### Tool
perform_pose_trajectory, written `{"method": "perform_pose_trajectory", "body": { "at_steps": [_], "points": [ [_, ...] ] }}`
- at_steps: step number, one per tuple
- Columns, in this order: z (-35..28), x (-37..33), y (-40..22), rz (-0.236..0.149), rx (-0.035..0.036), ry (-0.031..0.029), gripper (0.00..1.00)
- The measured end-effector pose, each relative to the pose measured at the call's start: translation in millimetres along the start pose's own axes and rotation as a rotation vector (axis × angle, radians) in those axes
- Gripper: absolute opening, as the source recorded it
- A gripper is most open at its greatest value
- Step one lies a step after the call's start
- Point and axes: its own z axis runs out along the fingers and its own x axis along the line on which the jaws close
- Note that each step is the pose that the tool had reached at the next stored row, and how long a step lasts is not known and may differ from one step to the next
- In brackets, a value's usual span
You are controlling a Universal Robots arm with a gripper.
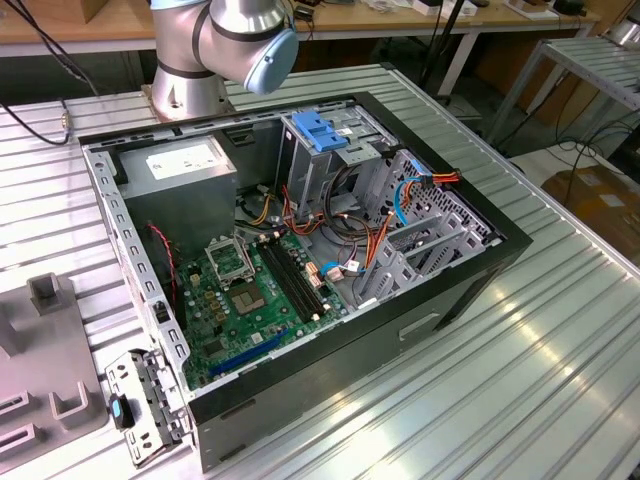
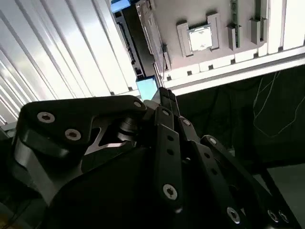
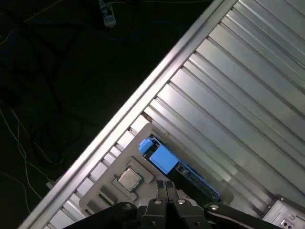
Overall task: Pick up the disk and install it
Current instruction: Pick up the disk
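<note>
So the claw (image 3: pixel 166 185) tips look pressed together, gripping nothing, near the grey holder plate (image 3: pixel 144 134) on the desk (image 3: pixel 238 86). The disk (image 3: pixel 160 156) sits in that plate beside a chip (image 3: pixel 129 178), blue frame showing. Its print is unreadable.

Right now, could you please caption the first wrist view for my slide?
Gripper poised near the disk in a grey holder on the ribbed table.

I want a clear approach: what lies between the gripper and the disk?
Nothing. In the first wrist view the shut gripper hangs over the grey holder, and the stretch from it to the disk is bare.
</note>
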Motion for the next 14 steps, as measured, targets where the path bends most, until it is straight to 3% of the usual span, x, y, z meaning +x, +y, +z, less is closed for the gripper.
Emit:
{"method": "perform_pose_trajectory", "body": {
  "at_steps": [1,6,14],
  "points": [
    [0.1,0.0,0.0,-0.071,0.0014,0.0035,0.11],
    [0.2,0.0,0.0,-0.127,0.0025,0.0063,0.11],
    [0.3,0.0,-0.1,-0.255,0.005,0.0127,0.11]
  ]
}}
